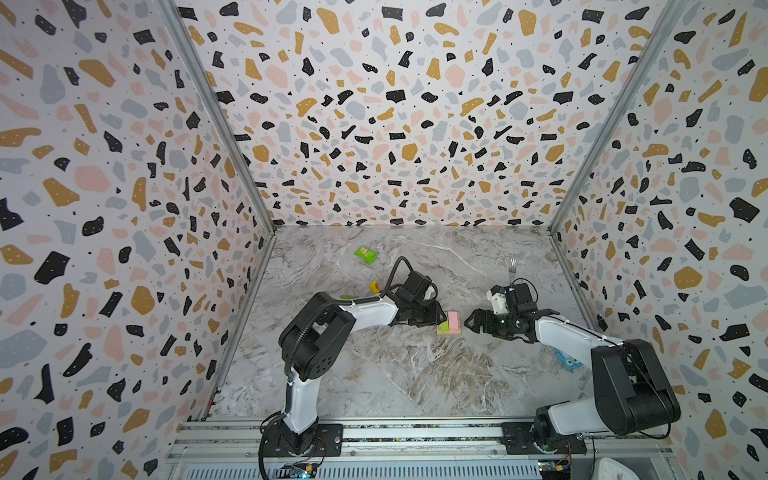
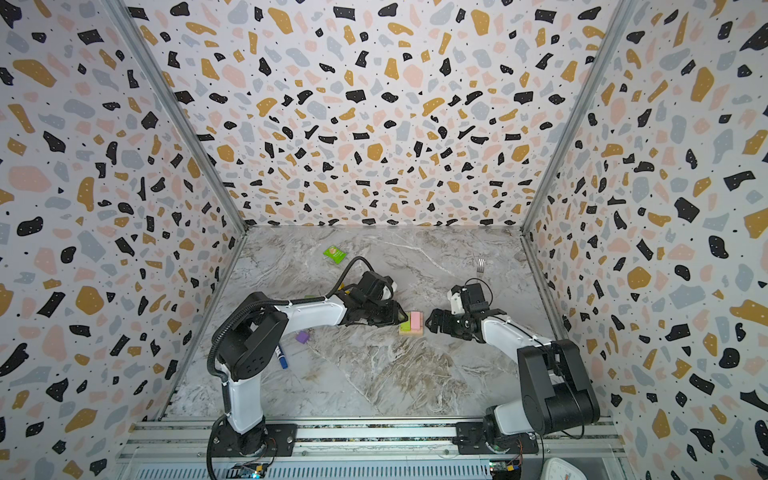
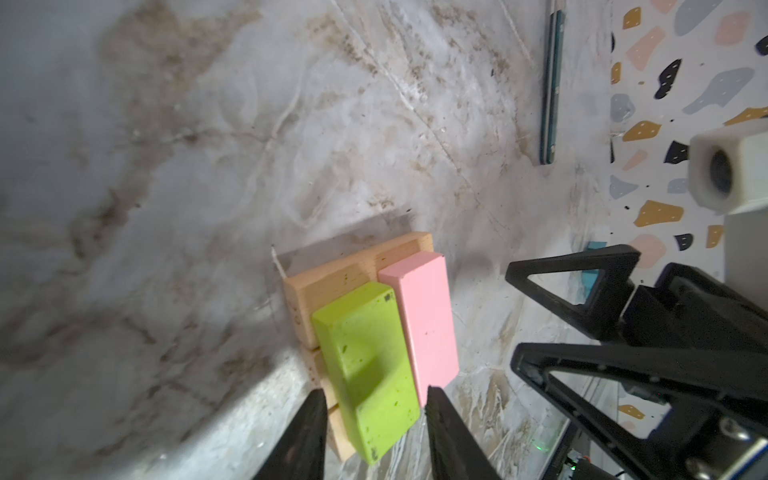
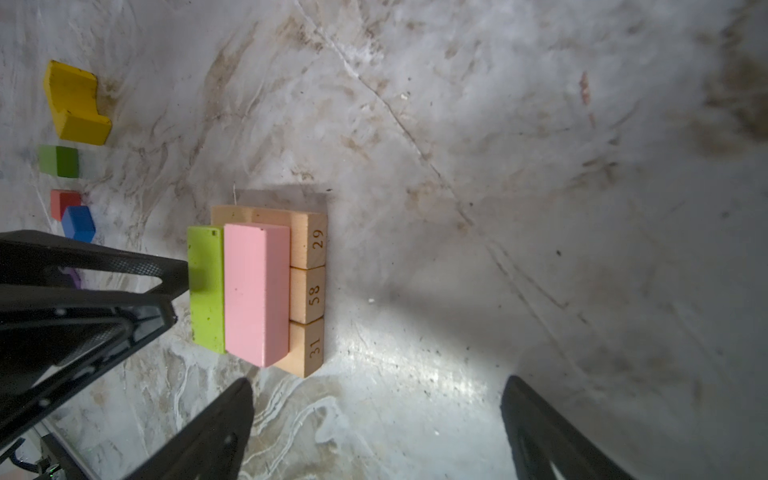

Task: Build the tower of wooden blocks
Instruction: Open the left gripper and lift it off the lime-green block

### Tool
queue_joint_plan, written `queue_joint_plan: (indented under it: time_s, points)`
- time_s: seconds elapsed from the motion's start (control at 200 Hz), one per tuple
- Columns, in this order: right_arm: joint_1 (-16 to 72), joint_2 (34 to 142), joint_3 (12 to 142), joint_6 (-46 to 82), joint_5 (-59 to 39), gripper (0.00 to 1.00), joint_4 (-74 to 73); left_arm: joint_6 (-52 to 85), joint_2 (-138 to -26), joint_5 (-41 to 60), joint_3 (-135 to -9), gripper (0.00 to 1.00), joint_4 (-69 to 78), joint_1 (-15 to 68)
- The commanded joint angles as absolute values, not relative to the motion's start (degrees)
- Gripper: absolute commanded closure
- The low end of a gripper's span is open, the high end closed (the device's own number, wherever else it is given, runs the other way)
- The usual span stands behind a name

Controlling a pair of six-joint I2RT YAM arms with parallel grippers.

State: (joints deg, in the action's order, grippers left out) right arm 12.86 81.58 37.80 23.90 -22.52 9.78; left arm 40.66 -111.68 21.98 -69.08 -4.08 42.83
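The tower (image 1: pixel 449 325) (image 2: pixel 412 324) stands mid-table between the two arms. It is three tan bars (image 4: pixel 307 291) side by side, with a lime bar (image 3: pixel 365 365) and a pink bar (image 3: pixel 424 320) lying across them. My left gripper (image 3: pixel 372 392) is at the left side of the lime bar, jaws part open. My right gripper (image 4: pixel 376 380) hangs wide open and empty over bare table just right of the tower. Loose behind the left arm are a yellow arch (image 4: pixel 77 104), a green bar (image 4: pixel 58 161), a red cube and a blue cube, with a purple cube (image 2: pixel 303 336) in front of the arm.
A flat green packet (image 1: pixel 366 254) lies at the back left and a fork (image 1: pixel 513 266) at the back right. A blue-capped marker (image 2: pixel 282 357) sits under the left arm. A light blue object (image 1: pixel 566 360) lies by the right wall.
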Motion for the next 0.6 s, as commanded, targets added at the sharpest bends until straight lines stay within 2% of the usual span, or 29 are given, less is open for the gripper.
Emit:
queue_joint_plan:
  time_s: [0.0, 0.37, 0.516, 0.596]
  points:
    - [12.74, 80.96, 38.52, 23.05, -21.05, 0.06, 10.05, 36.82, -109.32, 19.50, -71.11, 0.58, -8.25, 42.17]
    - [13.27, 80.55, 40.75, 23.67, -15.71, 0.00, 10.43, 30.29, -106.44, 15.29, -70.33, 0.41, -14.16, 39.24]
    - [13.75, 81.67, 41.99, 23.89, -14.47, 0.01, 10.07, 28.27, -106.70, 13.13, -70.19, 0.31, -15.62, 39.20]
    - [14.03, 82.63, 42.99, 23.82, -13.47, 0.01, 10.42, 28.50, -106.70, 12.77, -69.31, 0.21, -14.32, 39.20]
